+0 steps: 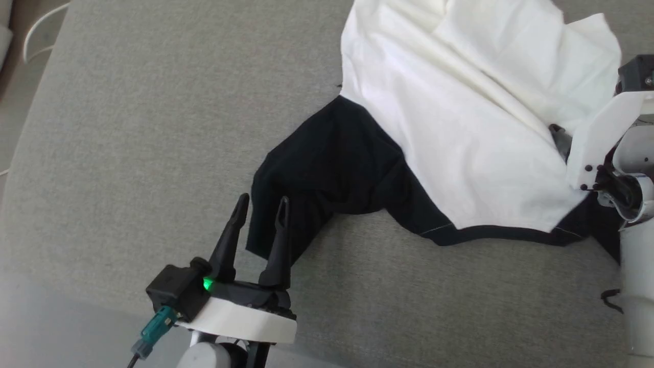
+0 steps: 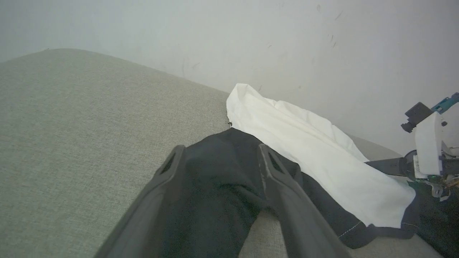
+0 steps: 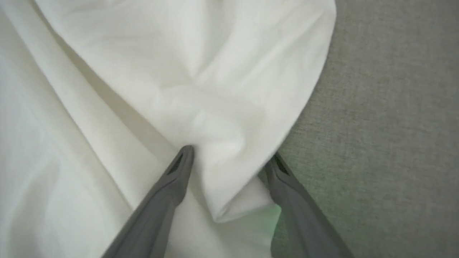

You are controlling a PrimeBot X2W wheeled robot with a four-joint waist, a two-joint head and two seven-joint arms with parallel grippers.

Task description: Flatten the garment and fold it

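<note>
The garment (image 1: 460, 117) lies rumpled at the upper right of a grey cushioned surface, white body up, black hem trim (image 1: 500, 234) along its near edge. One black sleeve (image 1: 327, 174) trails down-left. My left gripper (image 1: 261, 204) is open, its fingers straddling the sleeve's end (image 2: 215, 186) well above the surface. My right gripper (image 3: 229, 156) is open too, with a raised fold of the white cloth (image 3: 215, 122) between its fingers. In the head view the right wrist (image 1: 598, 143) sits at the garment's right edge, one fingertip showing against the white cloth.
The grey fabric surface (image 1: 153, 128) stretches wide to the left and front of the garment. Its left edge drops to a floor with a white cable (image 1: 38, 28). A pale wall (image 2: 251, 43) rises behind the surface in the left wrist view.
</note>
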